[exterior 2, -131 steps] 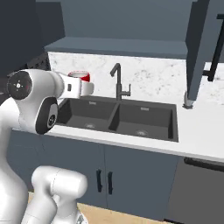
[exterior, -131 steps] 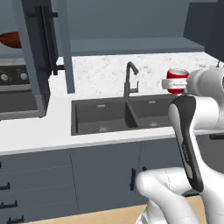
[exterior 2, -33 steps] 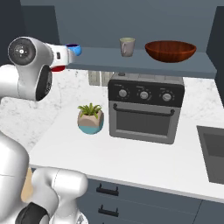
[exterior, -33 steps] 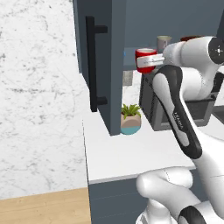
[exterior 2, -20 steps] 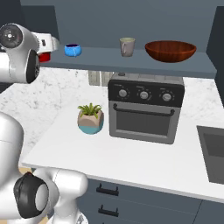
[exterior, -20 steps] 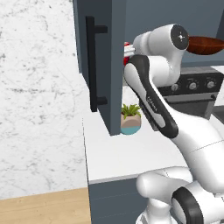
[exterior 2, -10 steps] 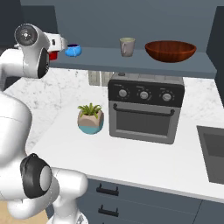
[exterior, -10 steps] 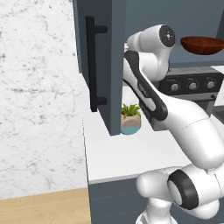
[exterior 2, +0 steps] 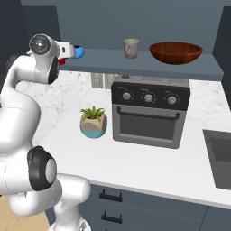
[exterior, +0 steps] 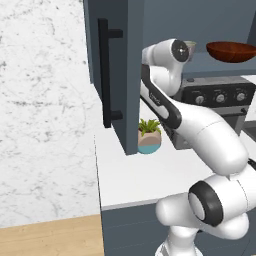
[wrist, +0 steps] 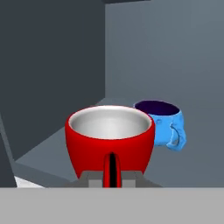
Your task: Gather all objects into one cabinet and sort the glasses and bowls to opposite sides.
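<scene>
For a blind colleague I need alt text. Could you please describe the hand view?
A bright red cup with a white inside is held in the shut jaws at the bottom, its handle facing the camera. A small blue mug stands just behind it to the right, on the shelf of a slate-blue cabinet.

A blue cup is sitting on the cabinet shelf just behind the red cup, blocking that end; shelf between blue cup and mug is lying open.
</scene>
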### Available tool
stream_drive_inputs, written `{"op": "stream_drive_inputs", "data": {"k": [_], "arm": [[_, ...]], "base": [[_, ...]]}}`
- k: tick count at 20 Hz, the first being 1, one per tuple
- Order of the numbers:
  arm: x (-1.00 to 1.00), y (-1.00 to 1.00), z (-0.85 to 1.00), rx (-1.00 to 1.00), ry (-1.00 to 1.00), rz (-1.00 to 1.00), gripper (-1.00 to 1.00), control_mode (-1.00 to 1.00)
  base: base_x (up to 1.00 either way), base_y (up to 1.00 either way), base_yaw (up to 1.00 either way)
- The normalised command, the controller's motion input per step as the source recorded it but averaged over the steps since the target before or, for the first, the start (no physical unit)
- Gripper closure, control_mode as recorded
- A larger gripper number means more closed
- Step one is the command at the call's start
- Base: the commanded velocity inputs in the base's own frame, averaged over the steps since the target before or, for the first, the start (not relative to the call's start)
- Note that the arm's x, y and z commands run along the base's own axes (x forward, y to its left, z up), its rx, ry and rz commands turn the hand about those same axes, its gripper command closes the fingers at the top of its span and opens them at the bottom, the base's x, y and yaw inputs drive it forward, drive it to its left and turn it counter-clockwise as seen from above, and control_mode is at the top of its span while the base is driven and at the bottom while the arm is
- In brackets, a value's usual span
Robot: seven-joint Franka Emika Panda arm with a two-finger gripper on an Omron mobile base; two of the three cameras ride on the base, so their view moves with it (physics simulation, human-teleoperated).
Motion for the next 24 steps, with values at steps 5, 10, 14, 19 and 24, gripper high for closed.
{"op": "stream_drive_inputs", "data": {"k": [5, 10, 14, 19, 24], "arm": [[0.49, 0.00, 0.00, 0.00, 0.00, 0.00, 1.00, -1.00], [0.40, 0.00, 0.00, 0.00, 0.01, 0.00, 1.00, -1.00], [0.28, 0.02, 0.00, 0.00, 0.01, 0.00, 1.00, -1.00], [0.01, 0.03, 0.00, 0.00, 0.00, 0.00, 1.00, -1.00], [0.00, 0.01, 0.00, 0.00, 0.00, 0.00, -1.00, -1.00]], "base": [[0.00, 0.00, 0.00], [0.00, 0.00, 0.00], [0.00, 0.00, 0.00], [0.00, 0.00, 0.00], [0.00, 0.00, 0.00]]}}
